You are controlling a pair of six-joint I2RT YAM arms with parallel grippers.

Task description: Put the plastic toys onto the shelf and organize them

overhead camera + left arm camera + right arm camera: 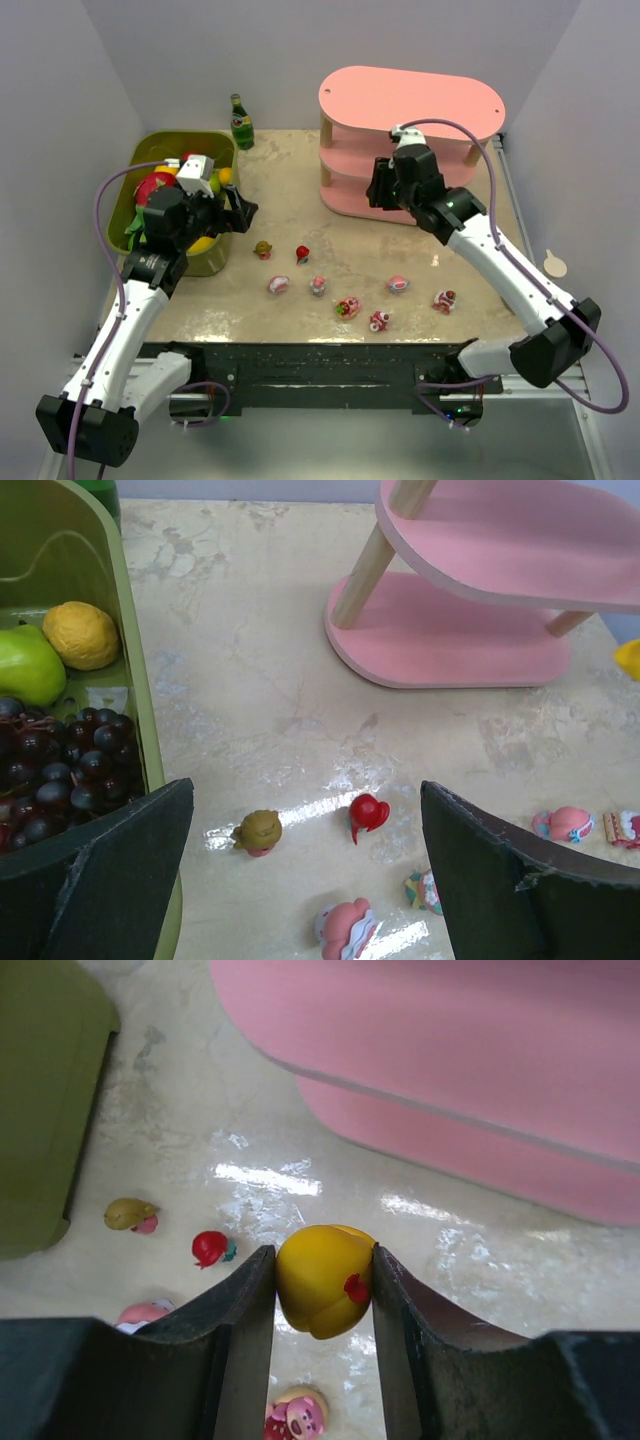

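Right wrist view. Student: What do the two dark fingers enclose?

Arm: My right gripper (323,1260) is partly closed. Both pads press against the sides of the yellow toy (318,1285), a rounded figurine with a small red mark. The toy appears lifted off the table (180,1110). It sits just in front of the shelf (470,1050), short of the rim of the bottom board, and no part of it touches the shelf.

Student: And from the top external camera?

Arm: That gripper sits at the end of the shelf nearer the bin (222,140), about level with the two lower boards. Eight more plastic toys (347,307) lie scattered on the table in front of the shelf, well apart from it. A brown-haired toy (263,249) and a red toy (302,253) lie toward the bin side. The other six, mostly pink and white, form a loose band farther out from the shelf.

Student: What of the other gripper?

Arm: My left gripper (305,810) is spread as wide as it goes and holds nothing. It hovers beside the bin, well apart from the shelf. In the left wrist view the brown-haired toy and the red toy lie on the table between its fingers and the shelf's bottom board. The bin holds dark grapes (60,770), a lemon (80,635) and a green fruit (25,665). A green bottle (241,122) stands upright at the back, between the bin and the shelf.
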